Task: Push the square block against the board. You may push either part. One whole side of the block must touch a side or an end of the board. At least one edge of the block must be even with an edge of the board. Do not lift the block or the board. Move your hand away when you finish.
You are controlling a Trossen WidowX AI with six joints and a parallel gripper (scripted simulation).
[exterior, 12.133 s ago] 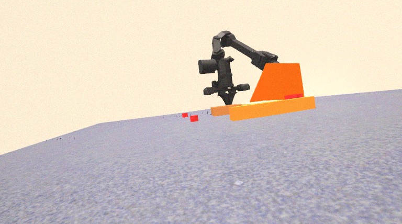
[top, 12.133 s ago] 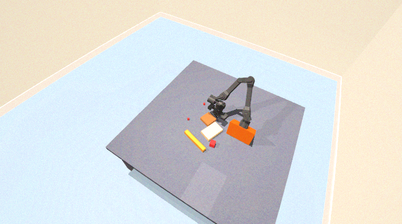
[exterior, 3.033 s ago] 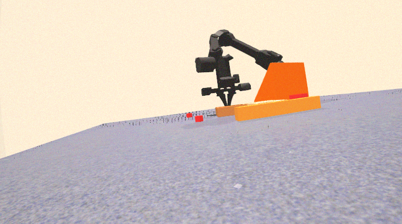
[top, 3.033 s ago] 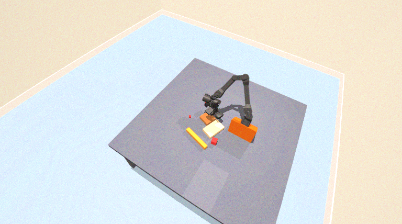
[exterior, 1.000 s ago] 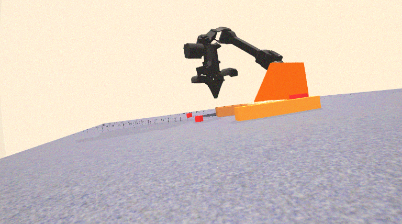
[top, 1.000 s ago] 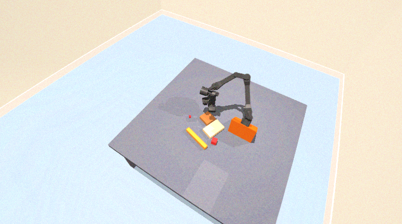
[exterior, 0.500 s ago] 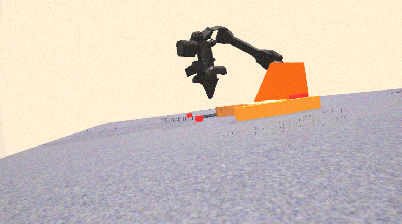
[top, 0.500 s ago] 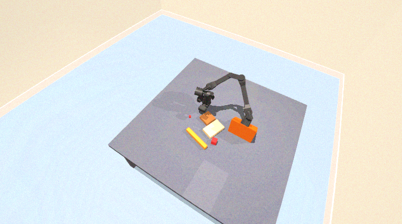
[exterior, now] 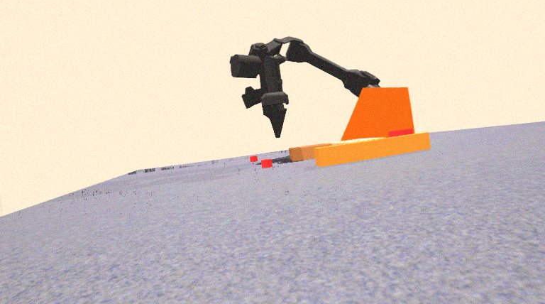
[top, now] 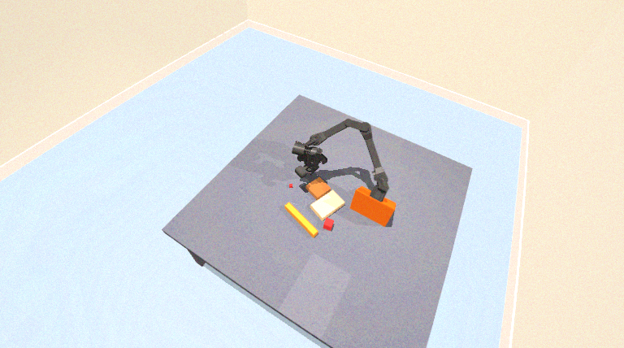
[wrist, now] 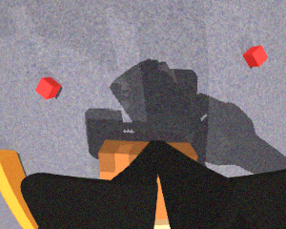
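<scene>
Grey table [top: 391, 270] [exterior: 261, 236] [wrist: 86, 24] carries the whole layout. Black arm [top: 373, 148] [exterior: 329, 65] arches from beside an upright orange slab [top: 370, 208] [exterior: 380, 114]. Gripper [top: 313, 176] [exterior: 277, 136] [wrist: 156, 147] points down, fingers closed together on nothing, tips above the tabletop near the square block.

Cream board [top: 327, 204] [exterior: 361, 138] [wrist: 162, 226] lies flat. Orange-brown square block [top: 318, 188] [exterior: 308, 152] [wrist: 113, 159] lies flat at one side of it; in the top view their facing sides appear to meet. Cannot tell whether contact is full or an edge is exactly even.

Yellow bar [top: 301, 219] [exterior: 373, 152] [wrist: 11, 191] lies apart from the board, on the side away from the arm. Larger red block [top: 328, 224] [exterior: 400, 133] sits just beside the board, near the bar's end. Two small red cubes [exterior: 267, 163] [wrist: 48, 88] rest on the table, apart from the square block.
</scene>
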